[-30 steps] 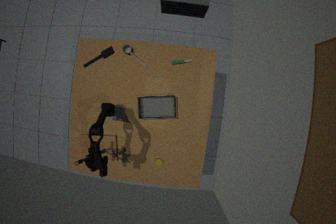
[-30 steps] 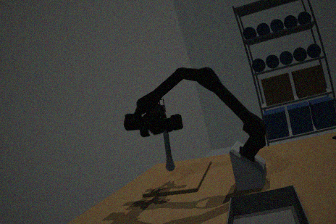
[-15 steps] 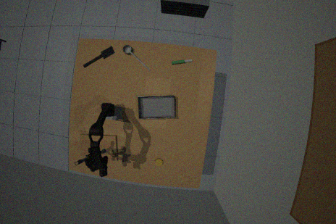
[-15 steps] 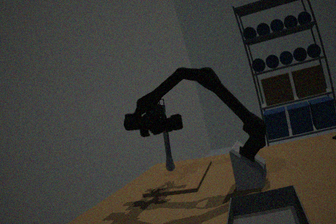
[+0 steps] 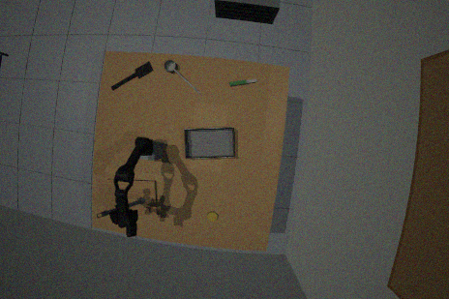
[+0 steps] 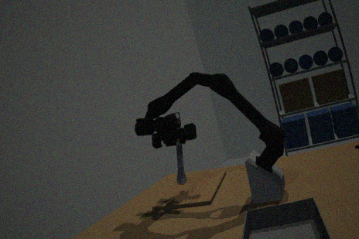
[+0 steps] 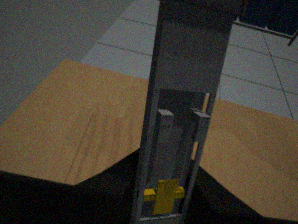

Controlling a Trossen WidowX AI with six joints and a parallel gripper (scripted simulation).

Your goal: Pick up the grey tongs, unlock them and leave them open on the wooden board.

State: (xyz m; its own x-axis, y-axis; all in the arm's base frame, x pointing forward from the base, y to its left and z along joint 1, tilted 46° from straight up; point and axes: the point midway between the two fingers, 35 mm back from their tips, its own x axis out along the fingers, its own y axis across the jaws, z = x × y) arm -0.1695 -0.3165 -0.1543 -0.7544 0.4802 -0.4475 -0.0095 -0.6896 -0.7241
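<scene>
hand (image 6: 169, 135): pinching the grey tongs (image 6: 179, 161) near the hinge | tongs: hang off the surface, long axis well aslant, tips down | wooden board (image 6: 209, 188): just below the tips, slightly right | judged step: squeeze to unlock, then lower

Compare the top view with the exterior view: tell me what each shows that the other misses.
Only the top view shows the black spatula, ladle, green-handled tool and small yellow object. Only the exterior view shows the shelving rack and the grey tongs hanging tips down above the wooden board. Both show the hand shut on the tongs, and the roasting tin.
</scene>
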